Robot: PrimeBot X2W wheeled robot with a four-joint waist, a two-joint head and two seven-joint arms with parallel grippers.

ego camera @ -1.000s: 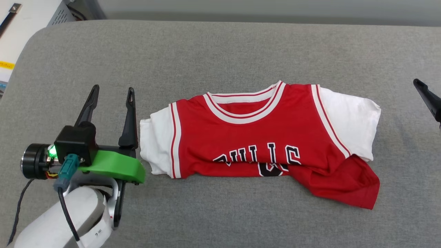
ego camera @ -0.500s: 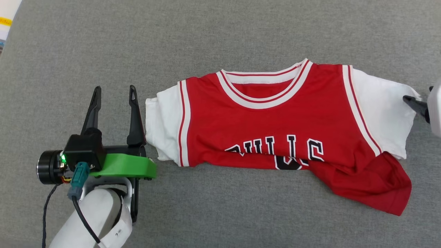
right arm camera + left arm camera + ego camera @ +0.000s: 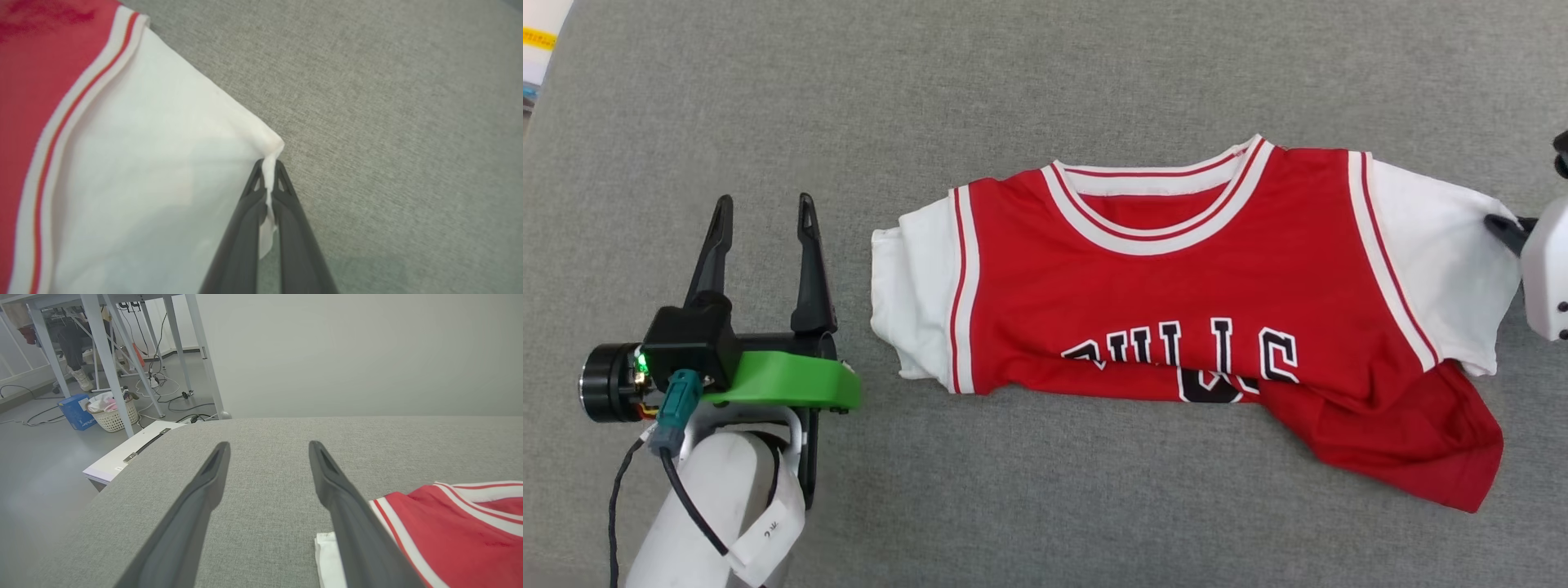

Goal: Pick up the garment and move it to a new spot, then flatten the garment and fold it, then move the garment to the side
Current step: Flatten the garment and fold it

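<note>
- A grey fabric surface [image 3: 1045, 82] is carrying the garment [image 3: 1176, 310], which is lying partly folded with its collar facing away from the robot.
- The right gripper [image 3: 268, 166] is pinching the corner of the white sleeve [image 3: 155, 171], its 2 fingers clamped together.
- The left gripper [image 3: 765, 204] is standing wide apart near the opposite sleeve, holding nothing.

Head view: right pincer [image 3: 1494, 224] cut by right edge, dark tip and pale housing [image 3: 1547, 278] in frame. Fold in garment [image 3: 1176, 294]: lower half of lettering [image 3: 1176, 351] tucked under, number [image 3: 1213, 392] mostly hidden. Left wrist view: garment runs off right and bottom edges; left pincer [image 3: 269, 444] finger [image 3: 351, 522] covers part of white sleeve [image 3: 327, 559]. Right wrist view: soft focus; sleeve corner vanishes between clamped fingers.
</note>
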